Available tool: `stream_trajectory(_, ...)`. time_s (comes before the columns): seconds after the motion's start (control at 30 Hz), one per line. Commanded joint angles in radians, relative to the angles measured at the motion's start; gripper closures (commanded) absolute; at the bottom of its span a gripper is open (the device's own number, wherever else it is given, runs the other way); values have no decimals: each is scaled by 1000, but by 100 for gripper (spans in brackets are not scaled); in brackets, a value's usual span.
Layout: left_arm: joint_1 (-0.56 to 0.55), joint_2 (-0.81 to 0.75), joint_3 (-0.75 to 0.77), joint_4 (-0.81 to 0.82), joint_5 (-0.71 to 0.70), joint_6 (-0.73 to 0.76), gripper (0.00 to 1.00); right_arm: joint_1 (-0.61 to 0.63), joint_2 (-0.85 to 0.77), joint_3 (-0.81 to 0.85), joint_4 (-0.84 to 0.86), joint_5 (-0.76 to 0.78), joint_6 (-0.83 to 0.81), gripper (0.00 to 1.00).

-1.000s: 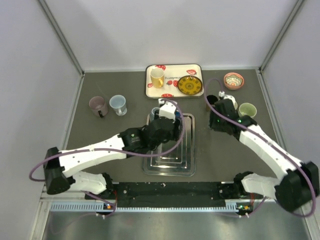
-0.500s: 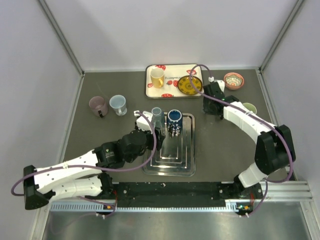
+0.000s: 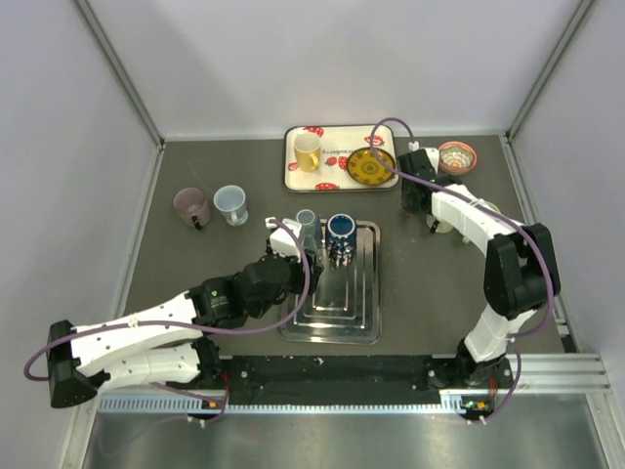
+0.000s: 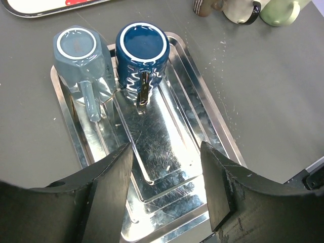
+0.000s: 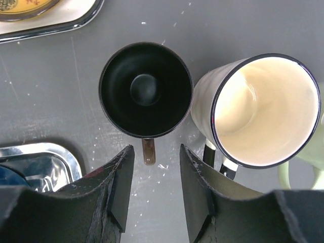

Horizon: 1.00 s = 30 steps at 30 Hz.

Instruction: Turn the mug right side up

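Grey tabletop (image 3: 195,264) carries a metal tray (image 4: 212,126) where a pale blue mug (image 4: 81,50) and a dark blue mug (image 4: 143,48) stand bottoms up, side by side, with the left gripper (image 4: 166,154) spread and empty above them. Farther right, the right gripper (image 5: 154,152), also spread, hovers empty over a black mug (image 5: 146,88) beside a cream mug (image 5: 253,109), both mouths up.

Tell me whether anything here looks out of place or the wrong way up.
Two mugs sit upside down on the steel tray: the pale blue mug and the dark blue mug, bases up. The black mug and cream mug nearby stand open side up. No spill or damage shows.
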Motion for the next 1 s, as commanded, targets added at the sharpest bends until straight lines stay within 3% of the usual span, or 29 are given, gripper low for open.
stream_trajectory(0.0, 2, 17, 4, 50, -2, 0, 39, -9, 24, 61, 16, 2, -6, 59)
stream_trajectory(0.27, 0, 23, -1, 52, 1, -9, 39, -14, 64, 84, 16, 2, -6, 60)
stream_trajectory(0.97, 2, 26, -8, 52, 1, -24, 40, -34, 96, 88, 16, -32, -9, 84)
